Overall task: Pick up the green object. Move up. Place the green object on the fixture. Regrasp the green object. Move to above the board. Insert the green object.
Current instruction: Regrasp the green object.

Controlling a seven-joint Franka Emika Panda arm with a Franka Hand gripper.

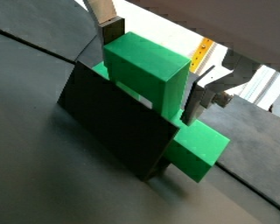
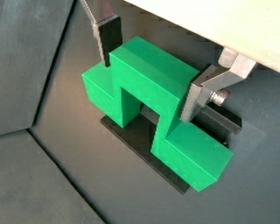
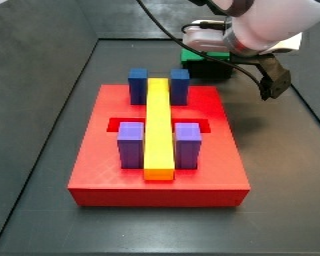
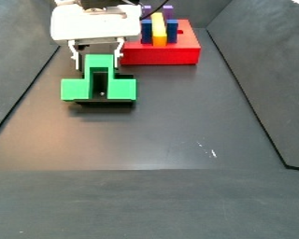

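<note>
The green object (image 1: 154, 61) is a stepped block resting on the dark fixture (image 1: 108, 122), raised centre up, with its lower wings hanging past the fixture's ends (image 2: 195, 162). My gripper (image 1: 152, 70) straddles the raised centre, and both wrist views show one finger (image 2: 108, 44) slightly off it and the other finger (image 2: 192, 98) close against the opposite side. A side view shows gaps at both fingers (image 4: 75, 56), so the gripper (image 4: 98, 58) is open. The red board (image 3: 156, 170) carries a yellow bar, two blue blocks and two purple blocks.
The fixture (image 4: 102, 102) stands on the dark floor beside the board (image 4: 183, 54), near one of its corners. The arm and its cable (image 3: 263, 40) hang over the fixture (image 3: 210, 70). Raised dark edges border the floor.
</note>
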